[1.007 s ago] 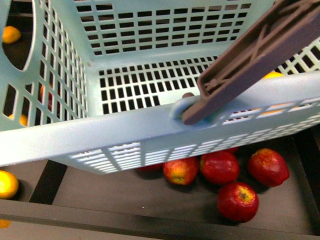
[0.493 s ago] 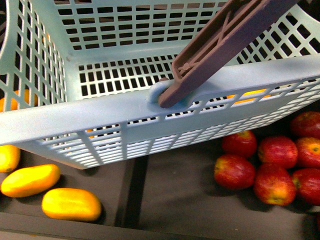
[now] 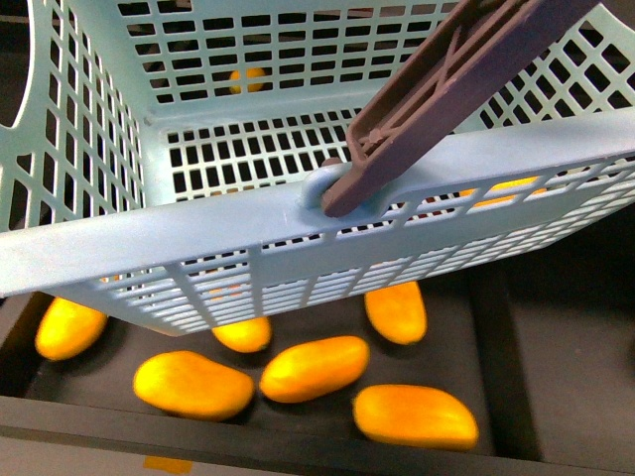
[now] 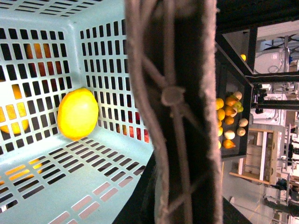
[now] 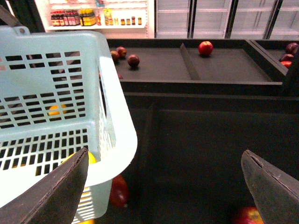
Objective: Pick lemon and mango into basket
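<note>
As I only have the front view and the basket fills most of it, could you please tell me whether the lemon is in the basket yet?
Observer: Yes. The left wrist view shows the lemon lying inside the basket, near a corner of its slotted walls.
Operator: Thank you. Is the right arm carrying anything at the moment?
Observer: No. In the right wrist view the right arm's fingers stand wide apart with nothing between them.
</note>
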### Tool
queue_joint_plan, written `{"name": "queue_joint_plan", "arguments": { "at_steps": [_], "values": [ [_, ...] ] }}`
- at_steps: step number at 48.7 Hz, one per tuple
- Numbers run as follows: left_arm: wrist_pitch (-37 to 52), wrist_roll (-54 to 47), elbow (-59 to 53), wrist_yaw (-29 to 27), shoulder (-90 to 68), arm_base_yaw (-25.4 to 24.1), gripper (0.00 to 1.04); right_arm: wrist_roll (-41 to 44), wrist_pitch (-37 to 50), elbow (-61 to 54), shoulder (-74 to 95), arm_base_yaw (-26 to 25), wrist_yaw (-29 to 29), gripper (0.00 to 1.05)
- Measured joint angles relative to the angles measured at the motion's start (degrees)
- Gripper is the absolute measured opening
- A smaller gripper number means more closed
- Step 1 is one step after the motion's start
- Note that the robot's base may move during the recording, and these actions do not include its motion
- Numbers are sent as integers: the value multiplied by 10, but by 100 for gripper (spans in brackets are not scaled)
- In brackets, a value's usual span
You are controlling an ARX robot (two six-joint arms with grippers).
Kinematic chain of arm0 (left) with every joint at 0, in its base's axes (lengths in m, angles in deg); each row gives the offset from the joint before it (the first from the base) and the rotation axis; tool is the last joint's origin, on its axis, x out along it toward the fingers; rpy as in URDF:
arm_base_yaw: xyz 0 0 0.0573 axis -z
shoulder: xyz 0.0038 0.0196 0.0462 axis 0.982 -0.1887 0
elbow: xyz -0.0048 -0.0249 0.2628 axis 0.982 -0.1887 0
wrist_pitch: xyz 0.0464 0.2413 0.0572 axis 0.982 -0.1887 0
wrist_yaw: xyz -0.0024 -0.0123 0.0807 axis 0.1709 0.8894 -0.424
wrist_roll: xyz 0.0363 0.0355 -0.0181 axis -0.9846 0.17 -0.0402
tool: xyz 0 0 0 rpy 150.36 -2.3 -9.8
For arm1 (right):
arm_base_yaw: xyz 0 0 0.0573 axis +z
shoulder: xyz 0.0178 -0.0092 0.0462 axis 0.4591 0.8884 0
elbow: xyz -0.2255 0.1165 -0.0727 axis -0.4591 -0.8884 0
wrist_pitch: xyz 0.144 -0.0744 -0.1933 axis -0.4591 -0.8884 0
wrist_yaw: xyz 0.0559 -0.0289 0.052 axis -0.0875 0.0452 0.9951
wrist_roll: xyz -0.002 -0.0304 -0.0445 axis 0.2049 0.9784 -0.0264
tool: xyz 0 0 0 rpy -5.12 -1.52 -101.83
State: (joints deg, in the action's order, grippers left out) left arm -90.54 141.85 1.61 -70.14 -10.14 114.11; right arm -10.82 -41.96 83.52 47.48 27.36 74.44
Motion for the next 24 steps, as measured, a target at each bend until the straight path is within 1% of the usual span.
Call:
{"name": "queue_joint_plan", "arguments": {
  "at_steps": [12, 20, 24],
  "values": [
    [0, 0, 0, 5, 0, 0, 6, 0, 0, -1, 0, 0, 1, 96],
    [0, -7, 0, -15, 1, -9, 6, 0, 0, -1, 0, 0, 2, 96],
    [0, -8, 0, -9, 1, -9, 6, 0, 0, -1, 0, 0, 2, 96]
  ]
}}
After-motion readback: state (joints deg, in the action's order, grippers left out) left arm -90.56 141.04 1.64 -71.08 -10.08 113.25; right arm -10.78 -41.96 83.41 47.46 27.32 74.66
